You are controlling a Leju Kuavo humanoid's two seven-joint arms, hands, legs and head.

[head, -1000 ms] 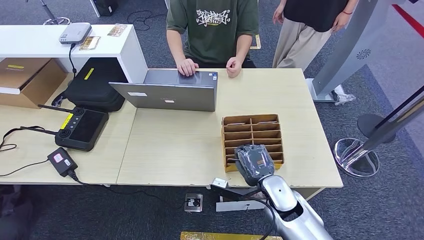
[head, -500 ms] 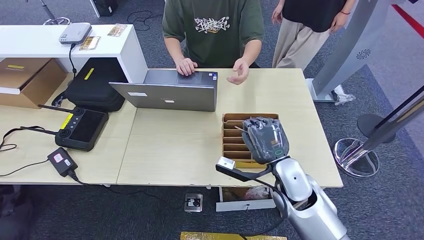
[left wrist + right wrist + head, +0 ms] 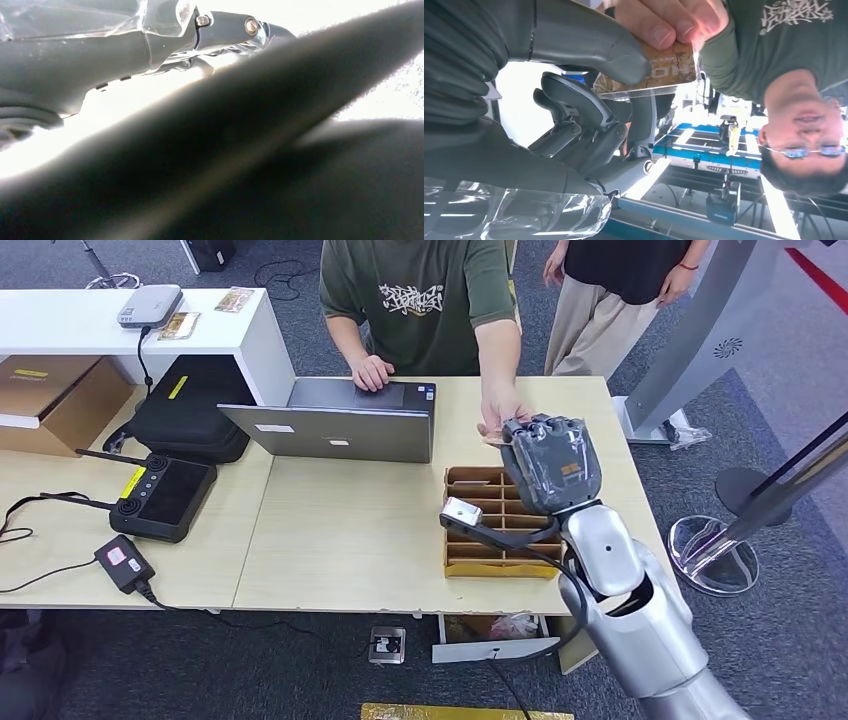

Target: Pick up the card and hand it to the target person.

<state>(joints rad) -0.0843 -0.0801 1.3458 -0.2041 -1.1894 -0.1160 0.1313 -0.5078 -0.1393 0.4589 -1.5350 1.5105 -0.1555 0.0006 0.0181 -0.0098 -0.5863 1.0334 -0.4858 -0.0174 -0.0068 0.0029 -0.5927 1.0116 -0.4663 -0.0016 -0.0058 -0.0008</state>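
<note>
My right hand [image 3: 552, 462] is raised over the far right corner of the cardboard card box [image 3: 447, 532]. In the right wrist view my right hand [image 3: 574, 75] holds a brown card [image 3: 659, 70] under its thumb. The hand [image 3: 664, 20] of the person in the green shirt [image 3: 420, 300] pinches the card's other end, and that hand [image 3: 497, 412] meets mine in the head view. Grey parts of my left hand [image 3: 100, 50] show blurred behind a dark shape in the left wrist view, and its fingers cannot be read.
A grey laptop [image 3: 340, 430] stands open in front of the seated person. A black controller [image 3: 165, 495] and a black bag [image 3: 190, 410] lie at the left. A second person [image 3: 620, 290] stands at the back right, near a grey stand [image 3: 700, 340].
My right hand has risen from the card box and moved away toward the person. The person's hand has reached over the table and taken hold of the card.
</note>
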